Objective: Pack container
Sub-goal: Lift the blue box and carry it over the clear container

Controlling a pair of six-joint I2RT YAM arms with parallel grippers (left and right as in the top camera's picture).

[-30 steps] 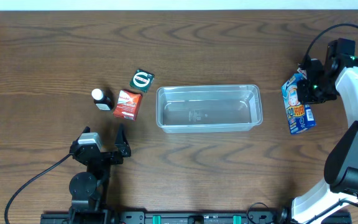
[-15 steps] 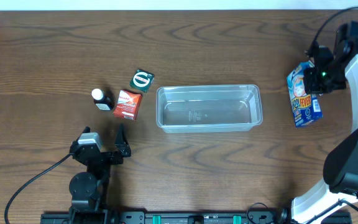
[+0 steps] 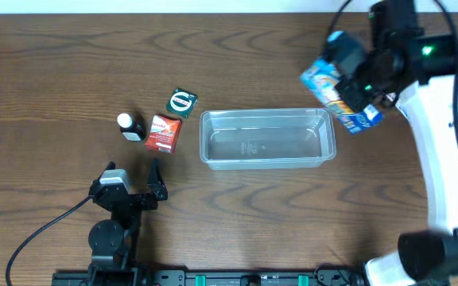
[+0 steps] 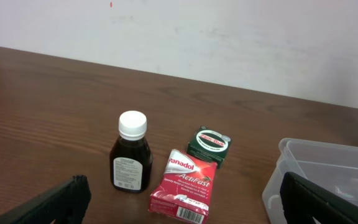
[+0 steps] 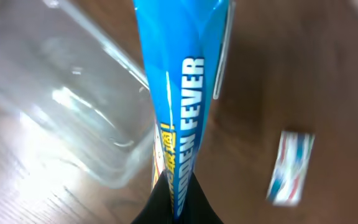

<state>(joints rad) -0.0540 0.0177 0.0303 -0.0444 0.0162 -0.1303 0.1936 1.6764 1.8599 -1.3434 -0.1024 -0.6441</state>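
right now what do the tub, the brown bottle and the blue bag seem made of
Tub: clear glossy plastic; the table grain shows through.
Bottle: dark brown glass or plastic, can't tell which; shiny, with white cap and paper label.
Blue bag: thin printed film, likely plastic; smooth with a sheen.

The blue packet (image 5: 179, 93) runs off the top edge; the tub (image 4: 328, 148) is cut at the left; a small object (image 5: 289, 167) is too blurred to identify.

Bright even light; rt wrist view motion-blurred; glare on container (image 5: 61, 106).
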